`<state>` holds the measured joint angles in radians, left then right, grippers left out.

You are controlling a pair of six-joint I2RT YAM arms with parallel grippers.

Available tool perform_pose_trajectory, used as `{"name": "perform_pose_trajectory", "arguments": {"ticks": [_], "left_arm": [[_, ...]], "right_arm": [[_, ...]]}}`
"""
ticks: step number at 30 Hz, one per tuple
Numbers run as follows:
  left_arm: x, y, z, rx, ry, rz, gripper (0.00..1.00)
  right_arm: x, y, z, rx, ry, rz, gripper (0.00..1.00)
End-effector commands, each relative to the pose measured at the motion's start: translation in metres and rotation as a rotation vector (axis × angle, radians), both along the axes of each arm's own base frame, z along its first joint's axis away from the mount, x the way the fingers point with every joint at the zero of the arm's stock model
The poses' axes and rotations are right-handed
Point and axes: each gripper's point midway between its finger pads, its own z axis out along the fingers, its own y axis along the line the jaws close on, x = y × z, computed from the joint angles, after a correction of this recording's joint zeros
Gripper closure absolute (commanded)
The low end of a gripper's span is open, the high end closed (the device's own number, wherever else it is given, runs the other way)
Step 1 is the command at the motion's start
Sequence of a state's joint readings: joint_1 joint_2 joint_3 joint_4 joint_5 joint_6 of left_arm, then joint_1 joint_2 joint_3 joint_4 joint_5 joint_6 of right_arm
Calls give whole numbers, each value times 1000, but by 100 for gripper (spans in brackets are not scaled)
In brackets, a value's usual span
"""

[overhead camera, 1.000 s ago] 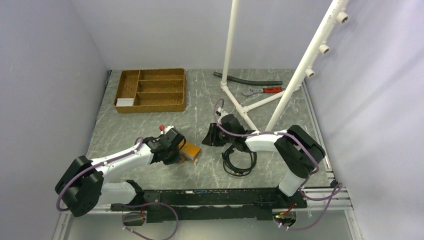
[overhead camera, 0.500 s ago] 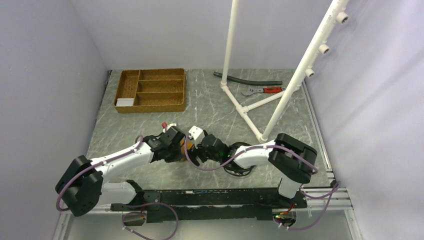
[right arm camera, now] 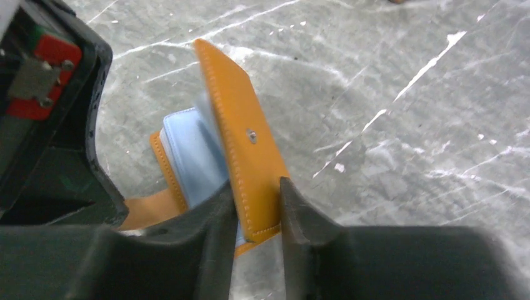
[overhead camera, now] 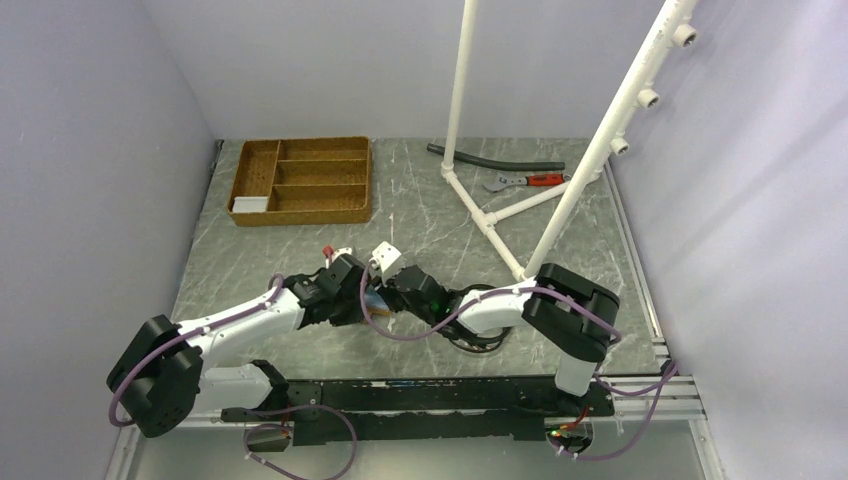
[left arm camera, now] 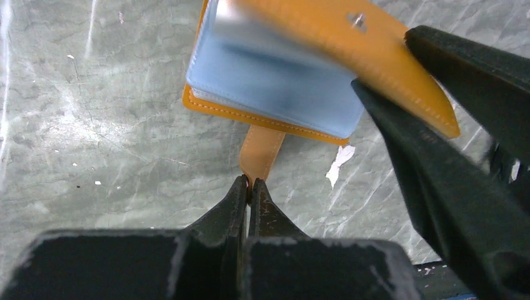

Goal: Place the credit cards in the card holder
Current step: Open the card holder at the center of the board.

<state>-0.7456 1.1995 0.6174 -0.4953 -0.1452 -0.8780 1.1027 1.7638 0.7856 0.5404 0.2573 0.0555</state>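
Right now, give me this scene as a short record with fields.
card holder: lying open on the table, pale blue pockets showing
left gripper: shut on the snap tab
right gripper: fingers either side of the raised cover; firm grip unclear
credit cards: none visible near the holder

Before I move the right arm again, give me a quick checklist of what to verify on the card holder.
1. Left gripper shut on the snap tab: ok.
2. Card holder lower half flat on the table: ok.
3. Right gripper straddles the orange cover, which is lifted open: ok.
4. Right grip firm on the cover: cannot tell.
5. Blue pockets exposed: ok; free slot: cannot tell, blurred.
6. Card ready for insertion: not ok, neither gripper holds one.
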Motion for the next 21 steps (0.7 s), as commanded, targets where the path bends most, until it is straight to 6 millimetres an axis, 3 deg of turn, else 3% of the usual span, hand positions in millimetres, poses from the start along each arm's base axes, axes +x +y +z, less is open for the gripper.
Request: {"name": "perform_pose_trajectory", "arguments": {"ticks": [1,2,3,5,7,11,17,21], "left_arm": [[-4,0,1,-14,7,2,100],[-5,2,2,-8,8,8,100],[-4,2,2,-5,5,11,100],[-2,3,4,5,-1,12,100],[2,5,5,26,-6,18,100],[10,3,1,75,7,2,100],[32,-12,5,85,28,-43,100],[44,-25,7,-8,67,-86,99]], "right_arm": [[21,16,30,133,-11,-60,86],[25,13,30,162,31,-105,97],[31,6,27,175,76,-163,100],[40,-17,19,211,195,-327,100],[46,-52,3,241,340,-487,100],[41,-99,-20,307,538,-607,100],[29,-128,-39,243,569,-640,100],[33,-147,-56,144,587,-705,100]]}}
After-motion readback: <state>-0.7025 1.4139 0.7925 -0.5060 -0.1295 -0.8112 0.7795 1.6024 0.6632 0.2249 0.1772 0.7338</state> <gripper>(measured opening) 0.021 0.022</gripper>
